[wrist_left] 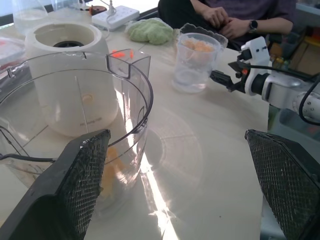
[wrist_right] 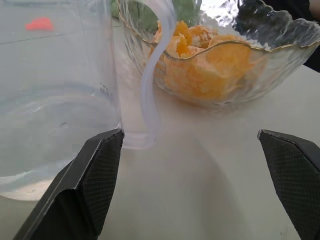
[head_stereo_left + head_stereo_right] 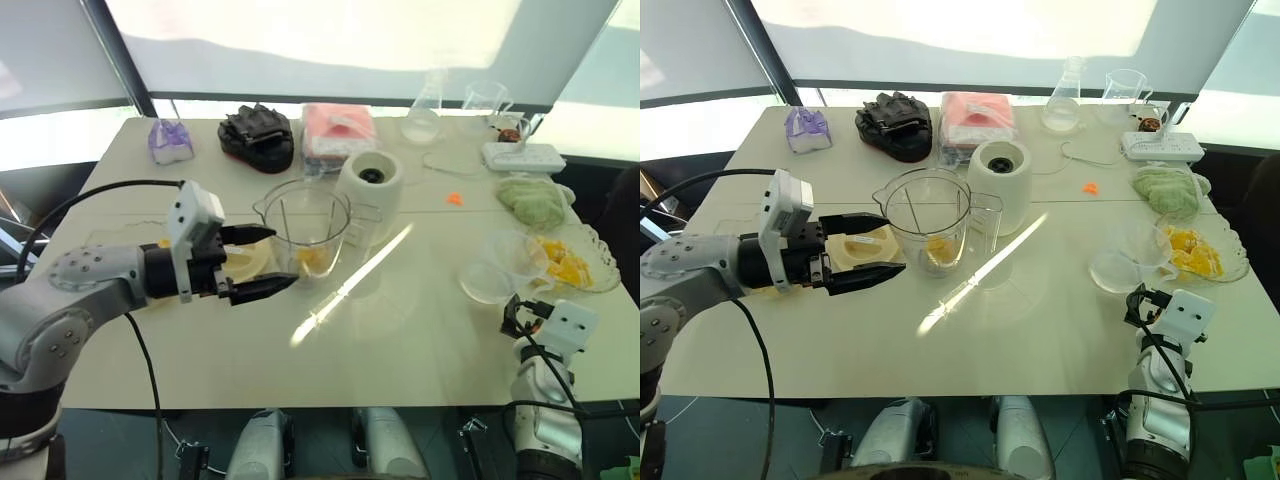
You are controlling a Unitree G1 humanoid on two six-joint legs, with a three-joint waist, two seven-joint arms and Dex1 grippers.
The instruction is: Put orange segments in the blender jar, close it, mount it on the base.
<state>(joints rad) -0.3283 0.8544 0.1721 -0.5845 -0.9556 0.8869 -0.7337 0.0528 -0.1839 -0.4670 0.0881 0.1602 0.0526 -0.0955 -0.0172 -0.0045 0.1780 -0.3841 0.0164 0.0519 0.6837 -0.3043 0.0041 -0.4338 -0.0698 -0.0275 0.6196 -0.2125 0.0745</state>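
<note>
Left gripper (image 3: 262,262) wide open at jar's (image 3: 306,226) 9 o'clock; segment (image 3: 312,259) inside. Right gripper (image 2: 192,185) wide, empty, facing bowl (image 2: 260,75). Base (image 3: 370,196) at jar's 2 o'clock.

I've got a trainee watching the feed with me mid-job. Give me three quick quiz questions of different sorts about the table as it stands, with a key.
1. True or false: the blender jar already sits mounted on the base.
2. Multiple choice: the orange segments not yet moved lie in A) a fluted glass bowl, B) the conical flask, C) the white power strip.
3. Fill in: the left gripper hovers with its jaws ____, right beside the jar.

Key
1. False: the jar stands on the table in front of the base, with some orange pieces in its bottom.
2. A.
3. Open; it holds nothing.
</note>
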